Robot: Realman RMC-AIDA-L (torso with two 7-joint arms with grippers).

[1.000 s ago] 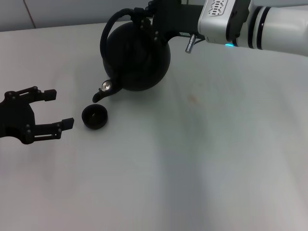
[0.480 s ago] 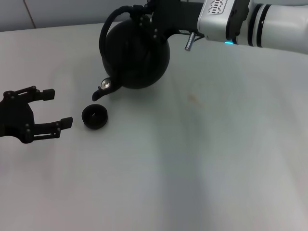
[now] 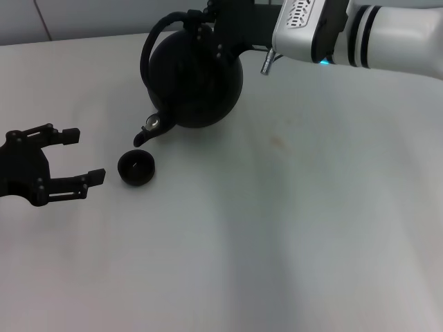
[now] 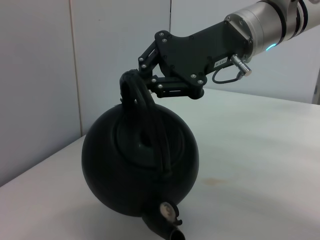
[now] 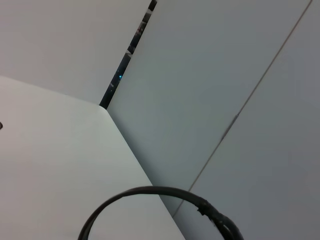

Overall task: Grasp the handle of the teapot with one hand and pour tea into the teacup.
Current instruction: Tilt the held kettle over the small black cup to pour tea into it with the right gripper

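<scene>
My right gripper point(image 4: 142, 85) is pinched shut on the handle point(image 4: 145, 117) of the teapot point(image 3: 194, 79), and I hold the pot tipped in the air over the far edge of the table point(image 3: 291, 228), toward its left corner. The spout point(image 3: 149, 129) points down at the teacup point(image 3: 136, 167), which sits on the table nearer the left edge. The spout tip looks a bit short of the cup, so I think I should slide the pot over until the tip is right above the cup's middle — then tip slowly, so the tea does not splash out. My left gripper point(image 3: 76, 155) rests open near the left edge, just beside the cup, and it should stay put. There is a small white label on my right gripper — I cannot read it.
</scene>
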